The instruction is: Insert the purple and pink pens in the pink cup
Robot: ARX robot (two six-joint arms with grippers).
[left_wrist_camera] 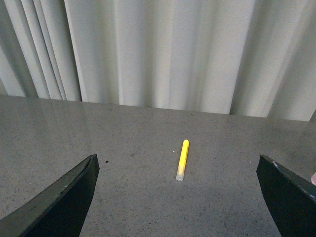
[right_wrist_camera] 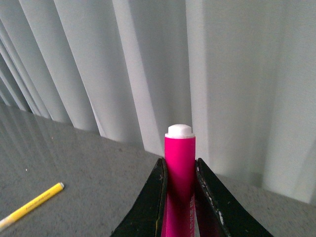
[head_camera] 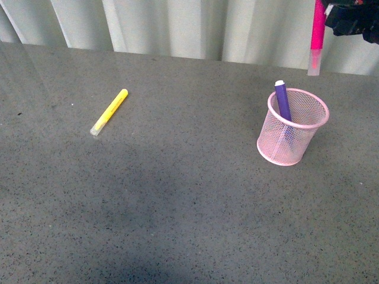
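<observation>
The pink cup (head_camera: 292, 127), a pink wire-mesh holder, stands at the right of the grey table. The purple pen (head_camera: 283, 101) stands in it, leaning, its white end above the rim. My right gripper (head_camera: 331, 18) is at the top right, high above and behind the cup, shut on the pink pen (head_camera: 317, 35), which hangs upright with its clear cap down. In the right wrist view the pink pen (right_wrist_camera: 179, 163) sits between the two black fingers (right_wrist_camera: 154, 197). My left gripper (left_wrist_camera: 177, 197) is open and empty, not seen in the front view.
A yellow pen (head_camera: 109, 112) lies on the table at the left, also in the left wrist view (left_wrist_camera: 182, 159) and the right wrist view (right_wrist_camera: 29, 205). Pale pleated curtains (head_camera: 177, 26) hang behind the table's far edge.
</observation>
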